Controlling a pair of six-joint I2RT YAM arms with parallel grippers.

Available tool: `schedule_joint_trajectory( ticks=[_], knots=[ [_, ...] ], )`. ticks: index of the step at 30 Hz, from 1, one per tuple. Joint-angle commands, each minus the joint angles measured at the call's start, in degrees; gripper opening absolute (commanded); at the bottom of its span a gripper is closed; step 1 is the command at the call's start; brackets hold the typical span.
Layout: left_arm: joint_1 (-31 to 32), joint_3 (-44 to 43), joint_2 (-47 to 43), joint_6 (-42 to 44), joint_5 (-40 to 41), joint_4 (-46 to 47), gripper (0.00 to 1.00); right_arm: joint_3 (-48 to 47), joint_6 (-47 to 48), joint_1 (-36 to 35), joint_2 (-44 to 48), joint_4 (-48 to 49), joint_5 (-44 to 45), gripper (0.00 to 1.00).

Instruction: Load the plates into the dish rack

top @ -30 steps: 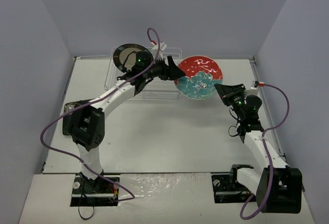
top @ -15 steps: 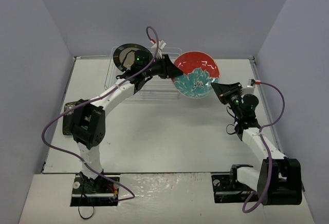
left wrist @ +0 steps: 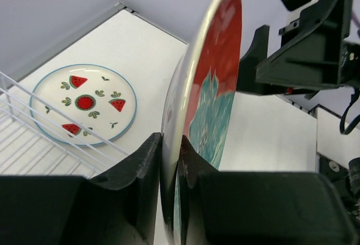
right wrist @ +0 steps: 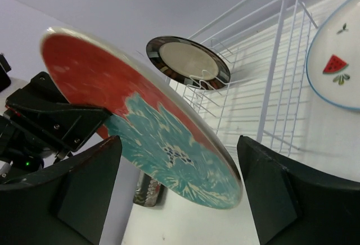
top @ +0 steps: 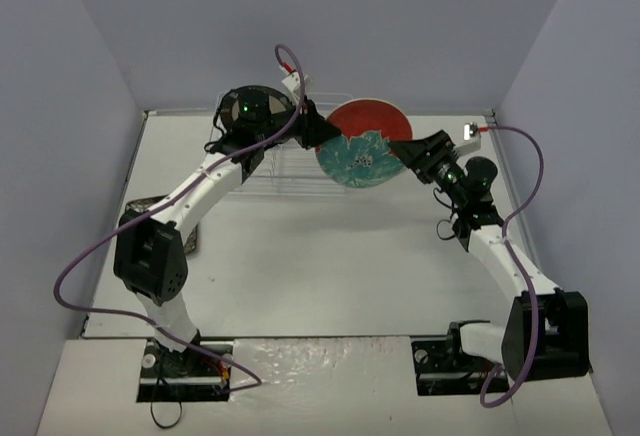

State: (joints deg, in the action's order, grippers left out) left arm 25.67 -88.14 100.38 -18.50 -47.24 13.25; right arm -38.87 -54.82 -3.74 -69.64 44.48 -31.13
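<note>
Beside the dish rack (top: 290, 178), the red-and-teal plate (top: 360, 146) shows a floral pattern.

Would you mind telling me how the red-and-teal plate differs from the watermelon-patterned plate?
The red-and-teal plate is held up on edge, clamped at its rim in the left gripper; the watermelon plate lies flat on the table. The red-and-teal plate is coloured all over, whereas the watermelon plate is white with small red slices and a blue rim. Both are round, and neither sits in the dish rack.
</note>
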Motion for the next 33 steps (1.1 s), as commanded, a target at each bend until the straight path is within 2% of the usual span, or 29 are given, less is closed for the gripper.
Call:
schedule_joint_trajectory(
  ticks=[1,5,9,14,17,20,27,33],
  knots=[
    [-6.0,-2.4,-5.8,2.5,-5.9,11.0,0.0,-5.2,3.2,-0.5,-1.1,5.0,-1.3,0.87],
    [-11.7,-4.4,-4.1,-3.3,-9.9,17.9,0.0,-6.4,2.6,-0.8,-3.8,5.0,0.4,0.9],
    [-14.9,-9.4,-2.2,-2.4,-12.0,16.6,0.0,-7.6,1.2,-0.9,-7.2,5.6,0.3,0.91],
    [-19.3,-12.7,-1.2,4.4,-14.3,15.3,0.0,-9.0,1.7,-0.9,-10.1,5.1,0.1,0.91],
    [-21.5,-13.5,-0.3,10.4,-18.9,16.4,0.0,-10.2,2.6,-0.9,-11.7,3.9,0.6,0.91],
    [-23.5,-16.4,1.9,16.3,-27.3,15.8,0.0,-11.4,3.2,-0.9,-13.5,3.0,0.9,0.91],
    [-29.3,-22.8,7.1,16.7,-33.9,23.4,0.0,-13.4,4.8,-1.2,-15.3,1.3,1.2,0.89],
    [-29.8,-24.0,10.2,16.3,-35.3,30.0,0.0,-14.6,6.9,-1.2,-15.3,-1.3,2.9,0.89]
  ],
)
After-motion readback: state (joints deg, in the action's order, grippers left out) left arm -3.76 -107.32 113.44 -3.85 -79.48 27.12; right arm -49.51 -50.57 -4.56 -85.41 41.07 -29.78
